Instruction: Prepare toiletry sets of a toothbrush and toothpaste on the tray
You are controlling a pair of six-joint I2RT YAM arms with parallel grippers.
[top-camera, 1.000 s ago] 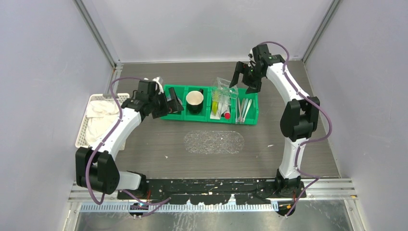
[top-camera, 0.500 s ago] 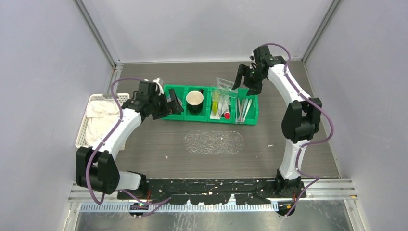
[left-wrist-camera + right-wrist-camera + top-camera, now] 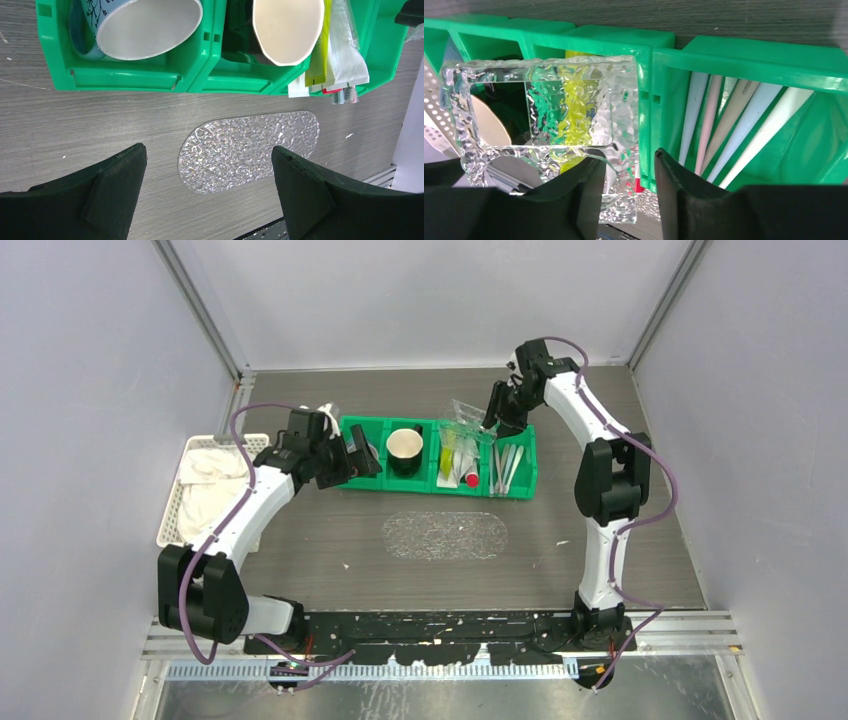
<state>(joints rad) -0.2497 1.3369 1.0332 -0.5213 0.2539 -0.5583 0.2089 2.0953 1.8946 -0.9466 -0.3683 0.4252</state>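
The speckled clear oval tray [image 3: 445,536] [image 3: 250,150] lies flat in front of the green bin [image 3: 440,488] with nothing on it. Clear-wrapped yellow-green toiletry items [image 3: 447,455] [image 3: 320,55] stand in the bin's third compartment, partly under a clear textured holder [image 3: 465,425] [image 3: 544,110]. My right gripper [image 3: 497,412] [image 3: 629,157] straddles that holder's right wall, its jaws narrowed with a small gap left. One finger is inside the holder; the other is next to the green divider. My left gripper [image 3: 360,455] [image 3: 208,149] hangs wide open and empty by the bin's left end.
A blue-patterned mug [image 3: 140,25] and a cream-lined cup [image 3: 404,450] [image 3: 287,30] fill the bin's left compartments. Slim white and pink sticks [image 3: 508,465] [image 3: 734,125] stand in the rightmost one. A white mesh basket [image 3: 205,485] with cloths sits at the far left.
My right gripper moved left and down onto the clear holder's right edge, and its jaws narrowed from wide open. The left arm stayed still.
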